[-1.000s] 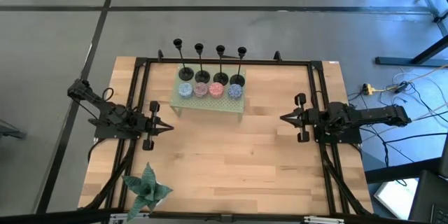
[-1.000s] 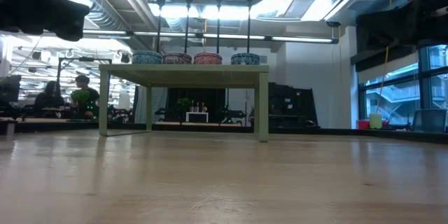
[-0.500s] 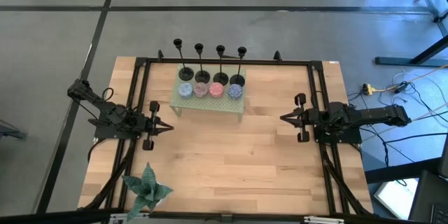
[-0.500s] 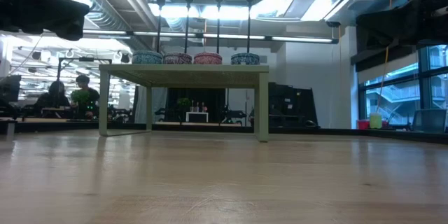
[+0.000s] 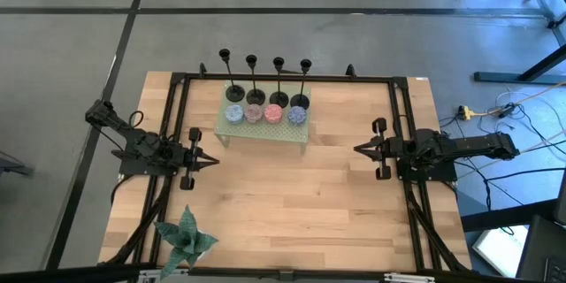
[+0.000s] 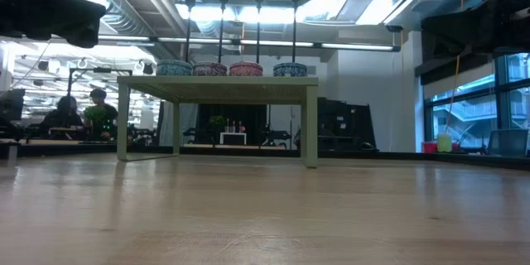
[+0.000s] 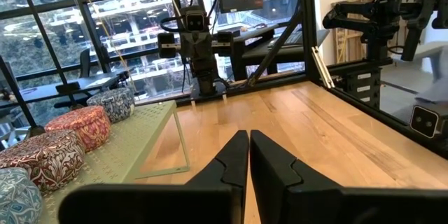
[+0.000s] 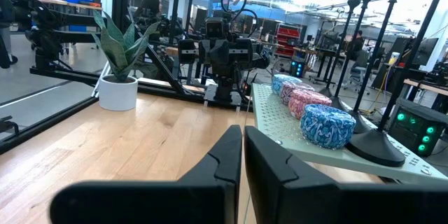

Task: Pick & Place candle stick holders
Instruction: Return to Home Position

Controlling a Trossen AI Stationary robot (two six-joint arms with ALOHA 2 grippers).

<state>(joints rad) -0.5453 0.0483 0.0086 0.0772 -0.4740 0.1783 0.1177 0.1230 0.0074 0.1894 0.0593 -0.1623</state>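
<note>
Several black candle stick holders (image 5: 278,80) stand in a row by their round bases on the far part of a small pale green stand (image 5: 263,129), thin stems upright (image 6: 258,25). In the right wrist view several bases show on the stand. My left gripper (image 5: 212,161) waits shut, level, near the table's left side, apart from the stand. My right gripper (image 5: 357,149) waits shut, level, near the right side. In the wrist views both pairs of fingers meet with nothing between them: left gripper (image 7: 248,137), right gripper (image 8: 241,131).
Several round patterned tins (image 5: 264,114) sit in a row on the stand in front of the holders, tins (image 8: 327,124). A potted plant (image 5: 186,237) stands at the near left corner. A black frame (image 5: 400,124) runs along the table's sides. Bare wood (image 5: 292,195) lies between the grippers.
</note>
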